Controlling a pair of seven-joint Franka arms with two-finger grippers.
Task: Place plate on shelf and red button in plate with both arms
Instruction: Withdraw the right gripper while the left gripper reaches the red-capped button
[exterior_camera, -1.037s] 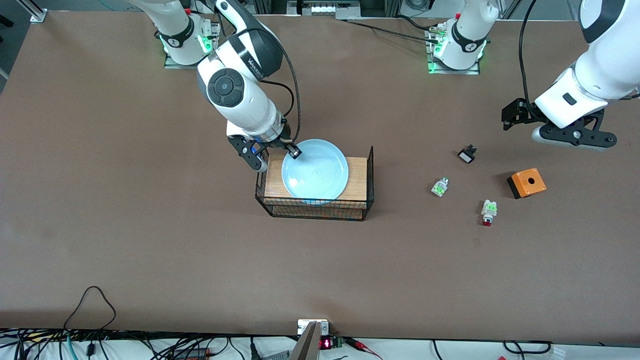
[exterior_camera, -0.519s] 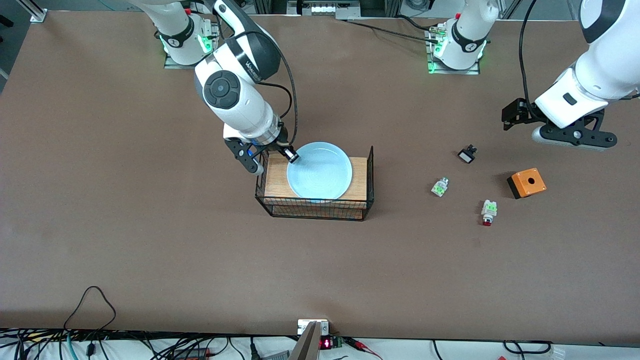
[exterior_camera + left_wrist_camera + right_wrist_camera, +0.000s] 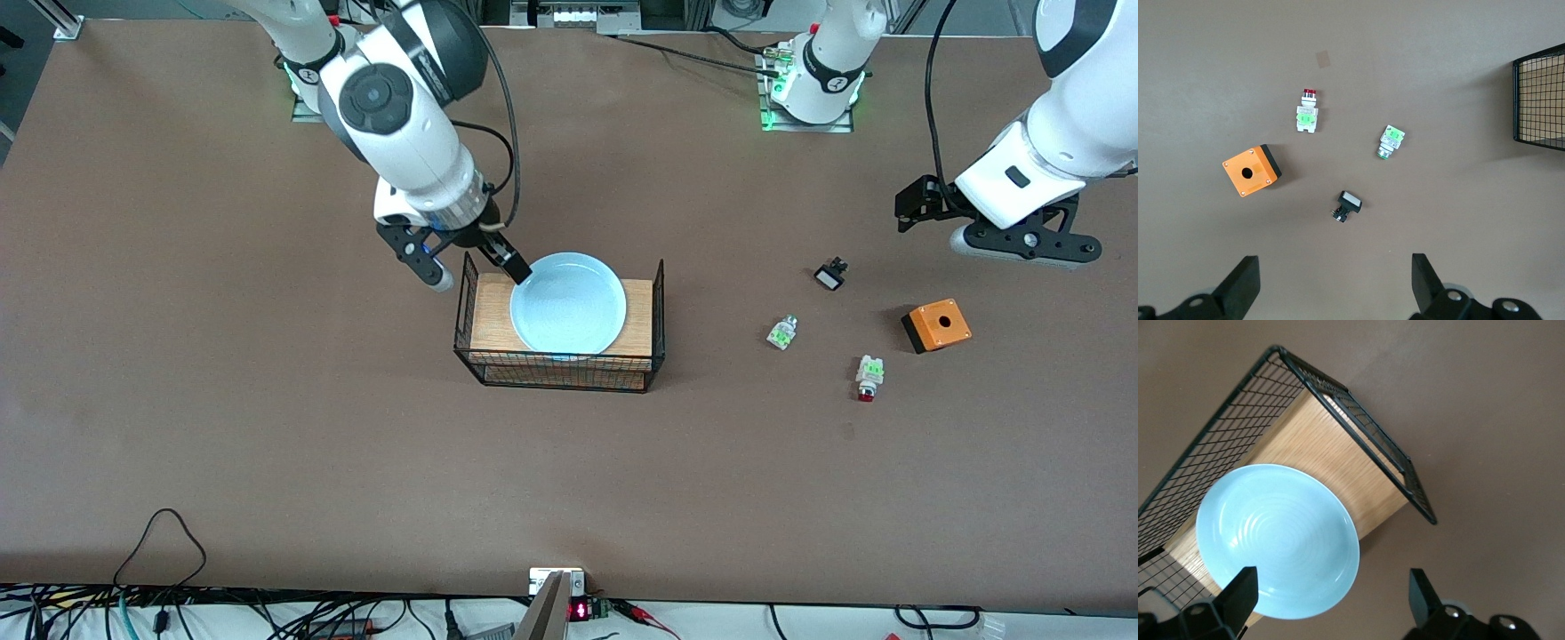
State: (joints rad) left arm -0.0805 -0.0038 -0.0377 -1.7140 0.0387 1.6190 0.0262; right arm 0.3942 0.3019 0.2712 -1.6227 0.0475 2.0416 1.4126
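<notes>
The bench (image 3: 267,427) carries every item listed below; positions are given relative to the wire basket (image 3: 560,372).

The wire basket stands mid-bench and has a wooden floor board (image 3: 492,320) inside. The plate (image 3: 568,303) lies flat on that board, inside the basket, with nothing gripping it.

My right gripper (image 3: 471,267) hangs over the basket's corner at the right arm's end, just beside the plate's rim. Its fingers are spread wide. In the right wrist view both fingertips (image 3: 1238,590) stand well apart with the plate (image 3: 1278,540) and the basket's wall (image 3: 1358,413) visible between them.

My left gripper (image 3: 1022,244) waits over the bench, well apart from the basket toward the left arm's end. Its fingers (image 3: 1245,283) are spread wide with nothing between them.

The orange box (image 3: 936,325), with a hole in its top face, sits well apart from the basket toward the left arm's end.

The red button (image 3: 869,378) lies on its side between the basket and the orange box, nearer to the front camera than the box, red cap toward that camera.

The green-and-white part (image 3: 782,332) lies between the basket and the red button.

The black part (image 3: 830,276) lies farther from the front camera than the green-and-white part.
</notes>
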